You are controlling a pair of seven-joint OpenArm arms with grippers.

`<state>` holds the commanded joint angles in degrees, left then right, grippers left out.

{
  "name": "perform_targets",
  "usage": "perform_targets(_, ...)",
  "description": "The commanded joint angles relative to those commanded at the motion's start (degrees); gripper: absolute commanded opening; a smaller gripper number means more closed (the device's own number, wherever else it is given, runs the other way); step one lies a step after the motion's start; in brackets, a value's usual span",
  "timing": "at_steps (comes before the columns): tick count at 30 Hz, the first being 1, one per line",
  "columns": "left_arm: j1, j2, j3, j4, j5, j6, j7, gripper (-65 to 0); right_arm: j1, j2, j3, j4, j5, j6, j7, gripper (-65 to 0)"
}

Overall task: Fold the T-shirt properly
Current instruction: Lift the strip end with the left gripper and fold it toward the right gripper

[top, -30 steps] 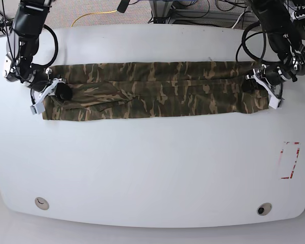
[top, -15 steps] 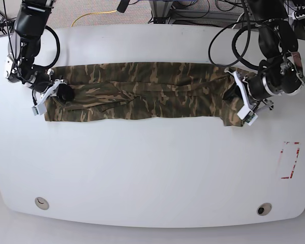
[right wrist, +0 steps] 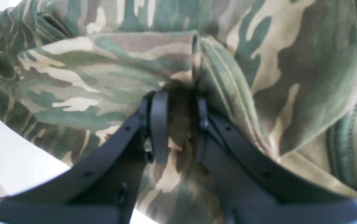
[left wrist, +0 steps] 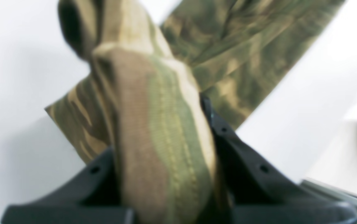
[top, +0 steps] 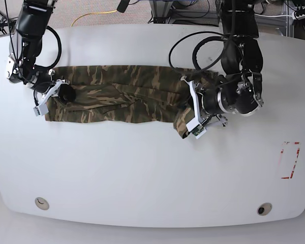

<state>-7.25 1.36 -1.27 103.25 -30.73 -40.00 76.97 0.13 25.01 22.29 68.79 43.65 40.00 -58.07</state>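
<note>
The camouflage T-shirt (top: 122,94) lies as a long folded strip across the white table (top: 142,168). My left gripper (top: 189,109), on the right in the base view, is shut on the shirt's right end and holds it lifted and curled over toward the middle. In the left wrist view a thick fold of the T-shirt (left wrist: 163,130) fills the gap between the black fingers (left wrist: 247,168). My right gripper (top: 58,92) is shut on the shirt's left end, which rests on the table. The right wrist view shows the T-shirt (right wrist: 110,77) pinched between its fingers (right wrist: 158,124).
A red-and-white marker patch (top: 290,160) lies on the table at the right. Two round ports (top: 41,203) (top: 264,209) sit near the front edge. Cables and a yellow cord (top: 94,15) lie on the floor behind the table.
My left gripper has carried the shirt's right end far leftward, from the table's right side to near its middle, shortening the strip. The right gripper has stayed put on the left end.
</note>
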Motion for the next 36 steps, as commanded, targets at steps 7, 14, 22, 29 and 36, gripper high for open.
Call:
perform_targets(7,-0.35,0.97,0.09,-0.09,-0.09,0.00,0.00,-54.7,-0.35,0.44,0.00,0.00,5.01,0.00,-0.35,-53.3)
perform_targets(14,-0.44,3.16,2.11,0.35,-0.26,0.00,0.18,-27.8,-0.26,0.44,-0.09,0.00,5.27,0.00,-0.35,-53.3)
perform_targets(22,-3.08,7.64,6.42,5.10,-0.26,0.00,3.03,-26.8,-0.44,0.35,-0.09,0.00,5.27,0.00,-0.35,-53.3)
perform_targets(29,-3.69,4.75,-0.35,4.75,0.44,0.00,2.55,-26.8,-0.44,0.35,-0.09,0.53,5.45,0.00,-0.35,-53.3)
perform_targets(36,0.00,-2.11,-1.05,5.01,0.79,1.27,-0.09,-26.7,-1.41,0.35,-0.09,11.43,10.99,0.00,-2.73,-51.7)
